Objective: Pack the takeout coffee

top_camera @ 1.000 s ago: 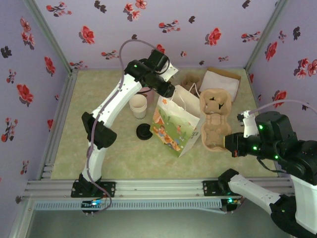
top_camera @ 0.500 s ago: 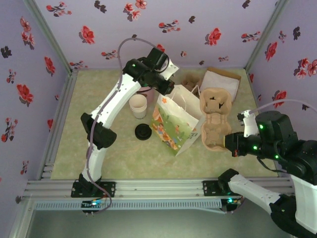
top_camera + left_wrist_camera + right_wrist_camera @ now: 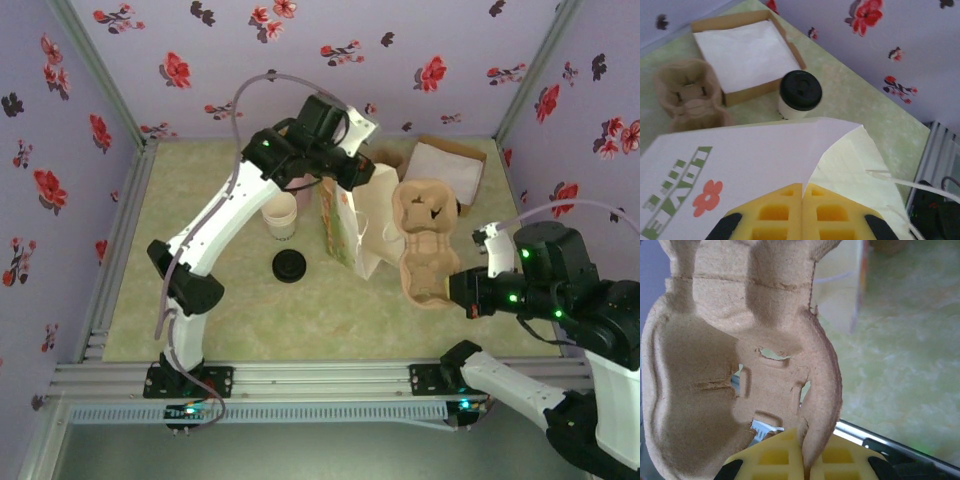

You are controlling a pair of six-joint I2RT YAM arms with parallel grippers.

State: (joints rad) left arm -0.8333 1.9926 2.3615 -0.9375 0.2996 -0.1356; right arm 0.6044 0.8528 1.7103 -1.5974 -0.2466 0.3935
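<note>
Beyond the left gripper (image 3: 802,210), which is clenched on the top edge of the paper bag (image 3: 740,160), the lidded takeout coffee (image 3: 800,93) stands upright, clear of the claw and just beside the napkin box (image 3: 742,55). The right gripper (image 3: 805,462) pinches the pulp carrier (image 3: 740,365) by its rim.

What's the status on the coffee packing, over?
Left tool shut on paper bag edge. Right tool shut on pulp carrier. Lidded coffee cup stands beside napkin box, unpacked.
</note>
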